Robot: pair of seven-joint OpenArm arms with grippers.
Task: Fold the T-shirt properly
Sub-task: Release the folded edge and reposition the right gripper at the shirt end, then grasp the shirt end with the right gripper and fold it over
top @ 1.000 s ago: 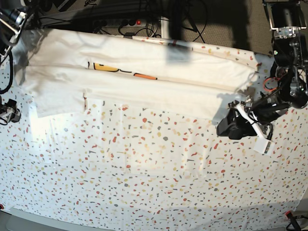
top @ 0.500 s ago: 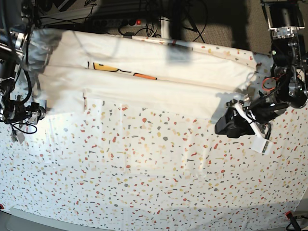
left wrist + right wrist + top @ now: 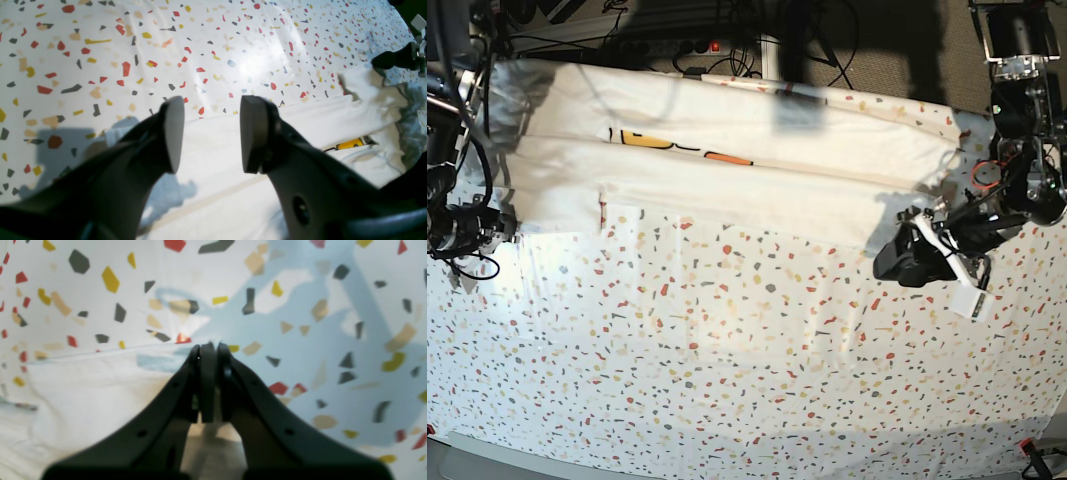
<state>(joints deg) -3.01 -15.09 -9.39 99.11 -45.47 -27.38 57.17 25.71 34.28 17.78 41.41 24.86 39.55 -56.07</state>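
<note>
Base view: the T-shirt (image 3: 727, 170) lies folded into a long band across the far part of the bench (image 3: 747, 380), with a strip of yellow and orange print showing along the fold.
Bench cover: white with multicoloured speckles, bare over the whole near half.
My left gripper (image 3: 914, 257): at the shirt's end on this view's right, just over the near corner of the cloth.
My right gripper (image 3: 497, 228): at the shirt's opposite end, by its near corner.
Left wrist view: my left gripper (image 3: 211, 133) has its jaws spread wide with nothing between them; white shirt cloth (image 3: 300, 123) lies beneath and beyond them, and a bit of yellow print shows far off.
Right wrist view: my right gripper (image 3: 208, 353) has its jaws clenched tight together, tips right at the shirt's edge (image 3: 83, 386) where it meets the speckled cover.
Grasp: I cannot tell whether any cloth is pinched between my right jaws.
Behind the bench: dark cables (image 3: 657, 45) on the floor.
</note>
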